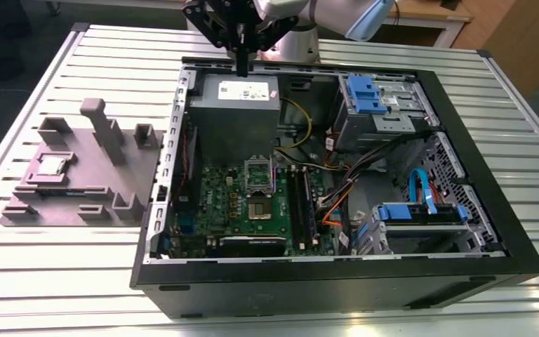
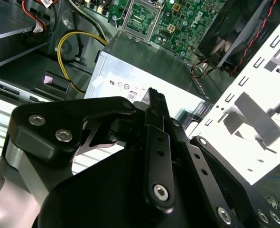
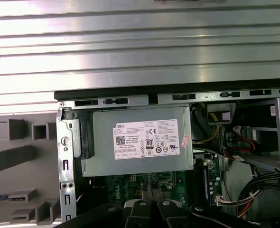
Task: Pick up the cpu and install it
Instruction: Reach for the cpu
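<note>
You have all the work ahead: your gripper point(image 1: 242, 68) hangs over the power supply point(image 1: 235, 112), fingers closed together on nothing, while the cpu point(image 1: 52, 166) lies on the grey fixture point(image 1: 92, 179) outside the case point(image 1: 344, 284).

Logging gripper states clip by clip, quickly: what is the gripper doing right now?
Gripper: closed, holding nothing, above the power supply. The cpu lies on the grey fixture.

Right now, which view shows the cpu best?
The exterior view: the cpu lies on the grey fixture, beside the case. The first wrist view catches that fixture's edge; the second wrist view faces the power supply.
</note>
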`<state>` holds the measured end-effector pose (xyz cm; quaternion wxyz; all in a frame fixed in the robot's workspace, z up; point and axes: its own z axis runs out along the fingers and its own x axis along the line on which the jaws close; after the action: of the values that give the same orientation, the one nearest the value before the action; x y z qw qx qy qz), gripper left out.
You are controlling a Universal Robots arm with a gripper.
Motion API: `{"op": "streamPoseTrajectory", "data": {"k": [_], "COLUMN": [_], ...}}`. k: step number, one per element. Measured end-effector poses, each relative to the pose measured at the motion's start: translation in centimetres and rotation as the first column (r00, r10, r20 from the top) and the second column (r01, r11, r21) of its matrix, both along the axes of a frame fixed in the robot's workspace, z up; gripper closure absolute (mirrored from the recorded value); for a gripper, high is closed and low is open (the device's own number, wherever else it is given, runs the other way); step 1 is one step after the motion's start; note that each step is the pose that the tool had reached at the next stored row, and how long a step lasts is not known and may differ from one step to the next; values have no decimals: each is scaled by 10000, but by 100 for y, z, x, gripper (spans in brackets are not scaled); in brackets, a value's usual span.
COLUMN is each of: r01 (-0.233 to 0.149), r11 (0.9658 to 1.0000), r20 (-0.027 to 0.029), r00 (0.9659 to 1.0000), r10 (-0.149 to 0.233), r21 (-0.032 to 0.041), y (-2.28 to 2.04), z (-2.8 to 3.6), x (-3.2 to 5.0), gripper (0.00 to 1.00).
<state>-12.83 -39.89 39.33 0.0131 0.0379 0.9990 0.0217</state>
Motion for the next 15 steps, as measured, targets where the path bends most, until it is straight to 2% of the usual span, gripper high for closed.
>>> {"op": "streamPoseTrajectory", "data": {"k": [15], "r01": [0], "r11": [10000], "r20": [0], "r00": [10000], "r10": [0], "r21": [0], "y": [0], "z": [0], "x": [-52], "gripper": [90]}}
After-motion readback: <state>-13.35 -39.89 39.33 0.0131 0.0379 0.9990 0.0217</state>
